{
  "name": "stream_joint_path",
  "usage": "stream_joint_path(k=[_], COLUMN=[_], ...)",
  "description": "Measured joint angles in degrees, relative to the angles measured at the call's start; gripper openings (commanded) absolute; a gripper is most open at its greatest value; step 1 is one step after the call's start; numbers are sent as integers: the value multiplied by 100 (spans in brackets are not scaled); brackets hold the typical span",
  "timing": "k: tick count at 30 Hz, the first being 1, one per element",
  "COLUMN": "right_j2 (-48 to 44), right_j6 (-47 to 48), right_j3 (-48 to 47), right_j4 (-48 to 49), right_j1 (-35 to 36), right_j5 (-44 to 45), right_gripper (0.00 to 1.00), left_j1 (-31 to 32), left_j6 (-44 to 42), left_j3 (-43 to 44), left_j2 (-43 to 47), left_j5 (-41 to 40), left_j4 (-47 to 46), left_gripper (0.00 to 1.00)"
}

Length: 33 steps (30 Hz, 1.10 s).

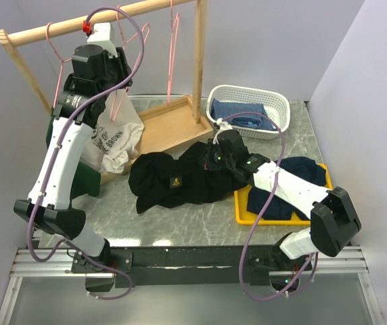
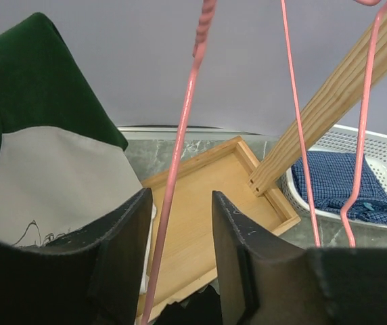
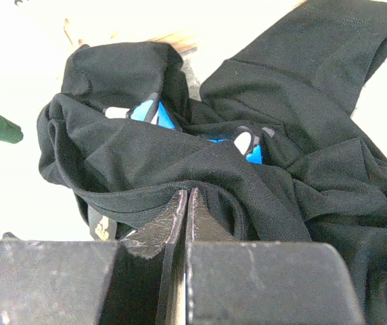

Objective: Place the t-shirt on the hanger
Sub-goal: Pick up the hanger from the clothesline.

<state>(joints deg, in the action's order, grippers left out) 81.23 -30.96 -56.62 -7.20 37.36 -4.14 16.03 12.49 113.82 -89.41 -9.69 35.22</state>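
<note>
The black t-shirt (image 1: 173, 179) (image 3: 247, 101) lies crumpled on the table's middle, next to the rack's wooden base. My right gripper (image 1: 215, 152) (image 3: 185, 193) rests low on it, shut, with the hem of the t-shirt pinched at its tips. My left gripper (image 1: 104, 47) (image 2: 180, 200) is raised to the rack's rod. Its jaws are open and stand on either side of one wire of a pink hanger (image 2: 183, 135) that hangs from the rod. The wire runs nearer the left finger (image 2: 129, 230), and there is a gap to the right one.
Two more pink hangers (image 2: 298, 122) (image 2: 364, 122) hang on the wooden rod (image 1: 92, 24), one to the left and one to the right. A grey shirt with green sleeves (image 1: 116, 142) hangs at the left. A white basket (image 1: 251, 91) holds blue cloth. A yellow tray (image 1: 247, 220) holds a navy garment (image 1: 302, 169).
</note>
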Motion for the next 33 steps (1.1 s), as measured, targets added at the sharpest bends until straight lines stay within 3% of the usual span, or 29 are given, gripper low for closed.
stream_joint_path(k=[13,18,19,20,21,33], right_j2=[0,0,0,0,0,-11], right_j6=[98,164,177,190,208,319], right_j3=[0,-2,-2,-2,-2,-7], right_j4=[-7,-17,-24,-33,-52,-111], right_j1=[0,0,0,0,0,0], right_j5=[-46,-46,-46,-44,-44,7], right_gripper=[0,0,0,0,0,0], left_j1=[-98,-103,-103,-107,-107,-114], left_j6=[-153,-197,-214,-221,-238,-267], left_j3=[-35,-11,28,72,164,546], left_j2=[-240,-315,-352,-396,-452,-553], left_j5=[240,236,238,240,238,437], left_j4=[-291,-315,-315,-313,-289,-284], left_gripper=[35,21,16,3,1,1])
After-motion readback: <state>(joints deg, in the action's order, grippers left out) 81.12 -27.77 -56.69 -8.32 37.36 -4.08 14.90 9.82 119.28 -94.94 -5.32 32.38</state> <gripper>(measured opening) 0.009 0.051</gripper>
